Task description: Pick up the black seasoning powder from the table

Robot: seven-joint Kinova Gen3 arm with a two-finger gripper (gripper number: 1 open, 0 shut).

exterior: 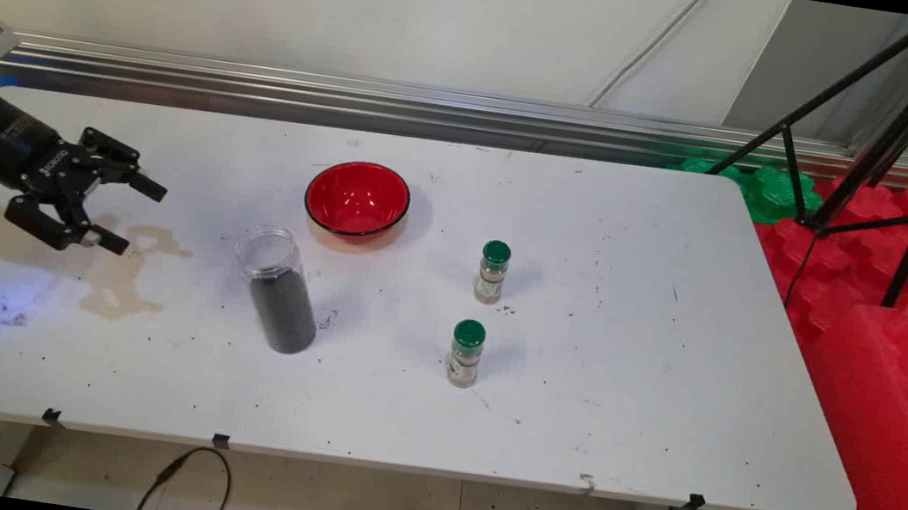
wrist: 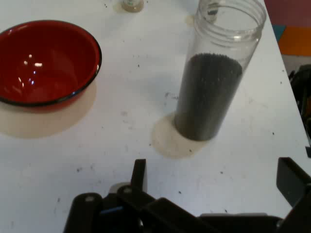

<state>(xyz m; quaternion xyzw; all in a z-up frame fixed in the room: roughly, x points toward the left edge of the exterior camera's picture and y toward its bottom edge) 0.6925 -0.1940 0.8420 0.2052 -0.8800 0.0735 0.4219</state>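
Observation:
My black gripper (exterior: 131, 214) hangs open over the table's left side, fingers pointing right, with nothing between them. Nearest to it, a little to the right, stands a clear lidless jar (exterior: 278, 289) about two-thirds full of dark grains. In the hand view the jar (wrist: 214, 82) rises ahead between the spread fingers (wrist: 139, 175), apart from them. A red bowl (exterior: 357, 199) sits behind the jar and looks empty; it lies at the upper left of the hand view (wrist: 46, 63). Two small spice bottles with green caps (exterior: 492, 272) (exterior: 465, 353) stand further right.
Brownish shadows fall on the white table (exterior: 616, 414) below the gripper. Dark specks are scattered around the jar. A black tripod (exterior: 892, 144) and red and green foam blocks (exterior: 892, 283) stand off the table's right end. A metal rail (exterior: 438, 106) runs along the back edge.

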